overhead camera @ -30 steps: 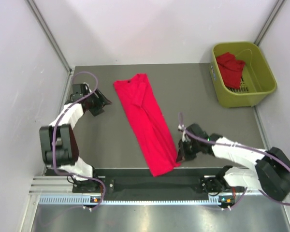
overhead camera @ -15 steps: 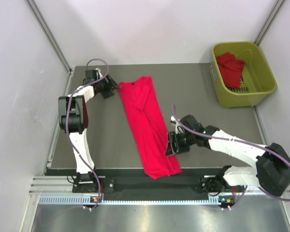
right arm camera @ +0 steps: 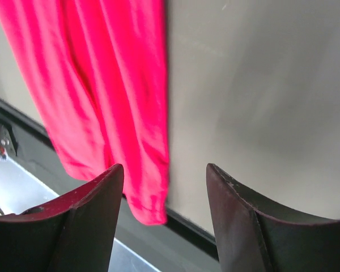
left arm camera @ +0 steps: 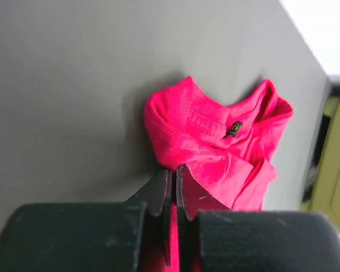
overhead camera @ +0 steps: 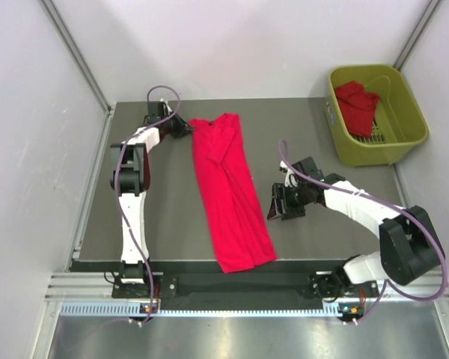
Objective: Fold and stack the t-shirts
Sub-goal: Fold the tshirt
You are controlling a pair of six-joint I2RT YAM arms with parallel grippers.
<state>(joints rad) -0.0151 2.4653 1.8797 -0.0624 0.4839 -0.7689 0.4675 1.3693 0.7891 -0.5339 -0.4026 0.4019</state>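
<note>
1. Left gripper (left arm camera: 174,173), first of two we count: fingers clamped on collar end of long folded bright red cloth t-shirt (overhead camera: 228,194), mid-table; earlier apart.
2. Right gripper (right arm camera: 164,166): fingers spread, near that shirt, not touching; earlier clamped on its hem.
3. Single yellow-green plastic basket (overhead camera: 367,153), far right, holds crumpled red t-shirt (overhead camera: 357,105), second of two.
</note>
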